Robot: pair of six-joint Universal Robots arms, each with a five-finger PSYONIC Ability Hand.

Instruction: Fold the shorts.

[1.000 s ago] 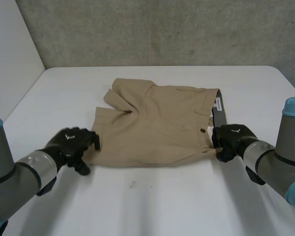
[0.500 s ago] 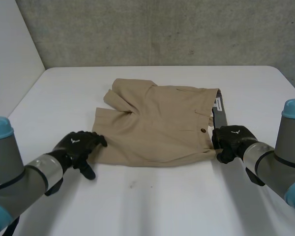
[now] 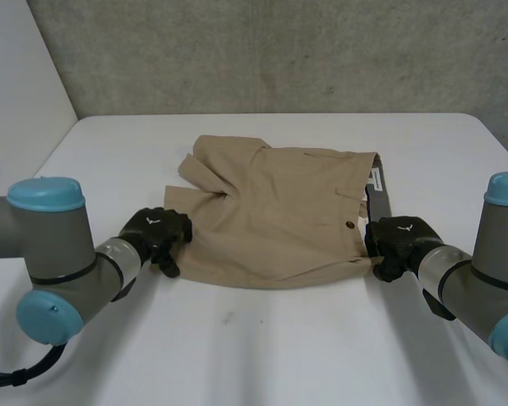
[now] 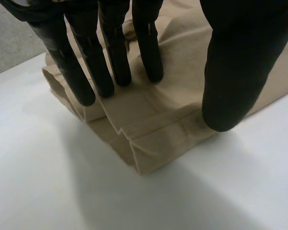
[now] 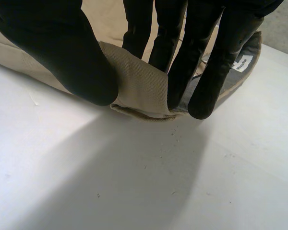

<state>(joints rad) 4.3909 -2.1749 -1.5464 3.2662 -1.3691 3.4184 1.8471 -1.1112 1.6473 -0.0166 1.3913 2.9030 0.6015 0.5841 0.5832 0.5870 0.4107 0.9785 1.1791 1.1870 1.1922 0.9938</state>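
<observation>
The left hand (image 3: 157,231), fingers straight, now lies on the shorts' (image 3: 271,224) hem — right hand (image 3: 400,238) still pinches waistband.

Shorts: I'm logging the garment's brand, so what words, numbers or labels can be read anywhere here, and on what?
White label inside the waist of the shorts: dark print, too small to read.
White mark on the left hand and on the right hand: a logo shape, no readable letters.
</observation>
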